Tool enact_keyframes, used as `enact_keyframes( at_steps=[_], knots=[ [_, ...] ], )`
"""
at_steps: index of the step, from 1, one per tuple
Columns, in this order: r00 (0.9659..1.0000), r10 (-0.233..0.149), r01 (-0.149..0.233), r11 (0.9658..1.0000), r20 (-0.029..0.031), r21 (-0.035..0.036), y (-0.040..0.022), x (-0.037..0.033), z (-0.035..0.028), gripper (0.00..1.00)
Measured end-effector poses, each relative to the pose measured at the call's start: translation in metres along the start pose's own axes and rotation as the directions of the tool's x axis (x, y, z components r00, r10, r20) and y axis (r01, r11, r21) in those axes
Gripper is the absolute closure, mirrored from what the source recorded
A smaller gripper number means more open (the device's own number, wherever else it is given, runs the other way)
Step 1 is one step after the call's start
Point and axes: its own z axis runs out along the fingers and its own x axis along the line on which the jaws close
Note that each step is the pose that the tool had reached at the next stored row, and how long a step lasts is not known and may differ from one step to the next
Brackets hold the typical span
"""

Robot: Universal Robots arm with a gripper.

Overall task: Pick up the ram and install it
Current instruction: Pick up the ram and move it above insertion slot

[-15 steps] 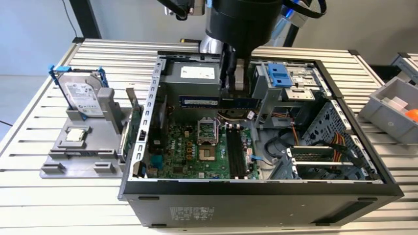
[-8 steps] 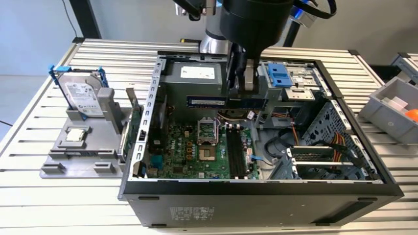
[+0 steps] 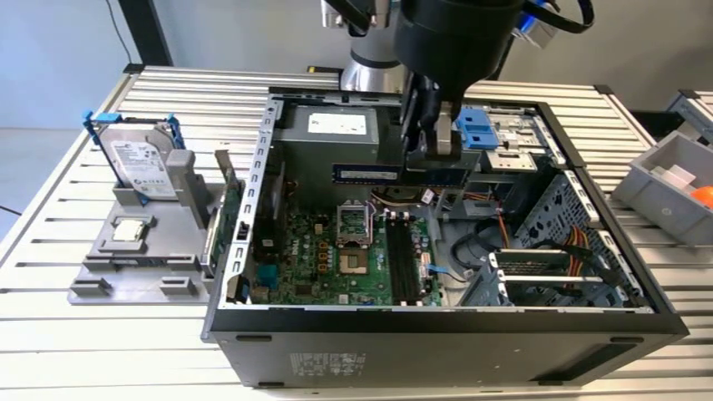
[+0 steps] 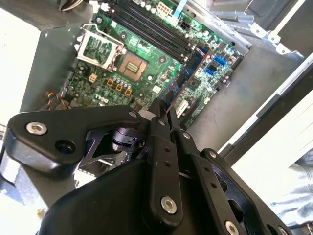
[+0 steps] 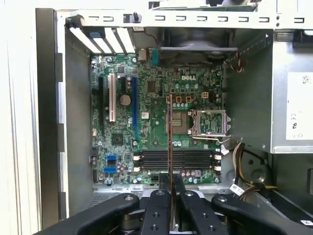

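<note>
The ram (image 3: 368,173) is a narrow blue-green stick held level above the open computer case (image 3: 446,322). My gripper (image 3: 432,167) is shut near its middle. It hangs over the motherboard (image 3: 323,251), back from the long black memory slots (image 3: 403,259). The second wrist view has the ram (image 4: 183,78) running out from between the fingertips (image 4: 164,111) at a slant over the board. Seen edge-on in the first wrist view, the ram (image 5: 169,142) crosses above the black slots (image 5: 195,159), with the gripper (image 5: 171,188) clamped on it.
A hard drive (image 3: 139,163) stands in a grey fixture (image 3: 134,267) on the exterior view's left, with a processor (image 3: 130,230) in front of it. A green card (image 3: 229,225) leans beside the case wall. A grey bin (image 3: 674,188) sits at the right. Cables (image 3: 557,251) lie inside the case.
</note>
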Motion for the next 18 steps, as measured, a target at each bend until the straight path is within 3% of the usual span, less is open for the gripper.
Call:
enact_keyframes(
  at_steps=[18],
  knots=[
    [1.0,0.0,0.0,1.0,0.0001,0.0,-0.0301,-0.0011,-0.0004,1.0]
  ],
)
